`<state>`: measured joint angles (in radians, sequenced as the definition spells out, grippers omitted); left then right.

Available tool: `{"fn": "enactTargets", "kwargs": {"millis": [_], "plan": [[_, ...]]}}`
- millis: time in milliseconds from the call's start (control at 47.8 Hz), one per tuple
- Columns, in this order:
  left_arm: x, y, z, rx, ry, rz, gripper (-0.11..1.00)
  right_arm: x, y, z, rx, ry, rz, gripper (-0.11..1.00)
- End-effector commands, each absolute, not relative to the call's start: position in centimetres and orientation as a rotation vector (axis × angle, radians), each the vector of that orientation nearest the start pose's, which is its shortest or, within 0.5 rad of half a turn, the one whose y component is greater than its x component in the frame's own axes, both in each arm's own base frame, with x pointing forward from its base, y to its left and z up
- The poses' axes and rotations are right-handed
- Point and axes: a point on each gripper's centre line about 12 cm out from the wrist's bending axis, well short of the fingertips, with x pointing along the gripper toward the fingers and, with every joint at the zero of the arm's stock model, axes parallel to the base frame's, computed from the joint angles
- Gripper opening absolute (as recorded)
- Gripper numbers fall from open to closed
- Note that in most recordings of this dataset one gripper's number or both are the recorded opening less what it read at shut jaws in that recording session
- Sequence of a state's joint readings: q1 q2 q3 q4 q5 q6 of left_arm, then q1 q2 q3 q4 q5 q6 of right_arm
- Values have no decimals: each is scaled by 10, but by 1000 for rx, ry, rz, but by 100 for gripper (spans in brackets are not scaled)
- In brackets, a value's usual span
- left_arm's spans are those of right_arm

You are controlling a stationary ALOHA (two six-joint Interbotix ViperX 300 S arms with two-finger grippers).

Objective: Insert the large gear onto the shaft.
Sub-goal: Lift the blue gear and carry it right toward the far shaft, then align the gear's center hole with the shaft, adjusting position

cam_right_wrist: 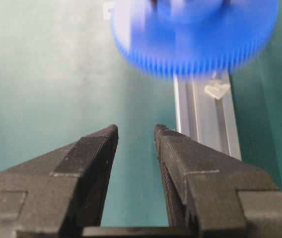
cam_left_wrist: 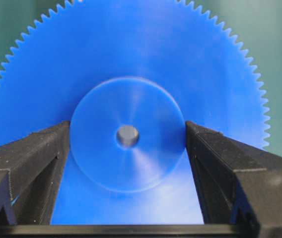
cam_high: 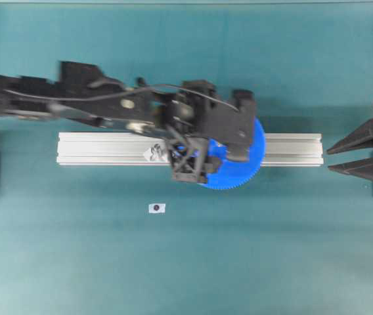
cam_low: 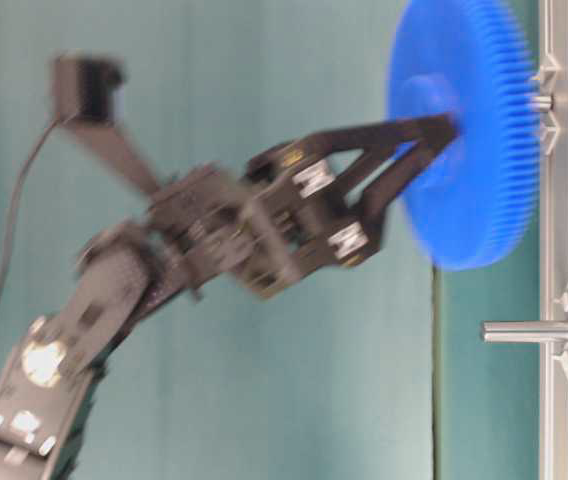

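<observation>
— While the left gripper (cam_left_wrist: 127, 148) clamps the large gear's (cam_left_wrist: 128, 89) hub, what's nearby?
— The shaft (cam_low: 541, 101) just beyond it, on the rail (cam_high: 291, 149); another pin (cam_low: 526, 331) alongside. The right gripper (cam_right_wrist: 136, 141) gapes, empty.

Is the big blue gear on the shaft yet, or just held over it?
Cannot tell. The left gripper holds the large gear by its hub, level with the shaft.

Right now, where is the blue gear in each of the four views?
Overhead: the gear is right of centre, over the rail, half hidden by the left gripper.
Table-level: top right, face against the rail, held at its hub.
Left wrist: fills the frame, hub between the fingers.
Right wrist: top, blurred, above the rail.
Shared landmark: the rail, hidden only in the left wrist view.
</observation>
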<state>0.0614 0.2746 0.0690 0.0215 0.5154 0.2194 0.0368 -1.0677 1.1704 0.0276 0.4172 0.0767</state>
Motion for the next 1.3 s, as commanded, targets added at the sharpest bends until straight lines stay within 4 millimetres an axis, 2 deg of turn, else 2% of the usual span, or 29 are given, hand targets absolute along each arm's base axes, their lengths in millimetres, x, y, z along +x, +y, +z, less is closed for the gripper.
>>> {"fn": "enactTargets", "kwargs": {"millis": [0, 188, 418, 774, 1004, 1172, 1276], "plan": [[510, 38, 229, 209, 804, -19, 79, 169, 7, 238, 101, 508, 17, 43], [517, 45, 224, 207, 824, -12, 79, 168, 7, 241, 103, 499, 18, 43], [520, 48, 236, 232, 806, -14, 79, 167, 7, 240, 101, 499, 18, 43], [524, 49, 291, 239, 795, -11, 79, 167, 7, 239, 104, 500, 18, 43], [524, 49, 337, 242, 753, -3, 79, 167, 7, 239, 103, 499, 16, 43], [523, 55, 333, 253, 783, -4, 79, 166, 6, 236, 104, 505, 11, 43], [525, 56, 318, 262, 812, -12, 79, 166, 6, 236, 107, 503, 9, 43]]}}
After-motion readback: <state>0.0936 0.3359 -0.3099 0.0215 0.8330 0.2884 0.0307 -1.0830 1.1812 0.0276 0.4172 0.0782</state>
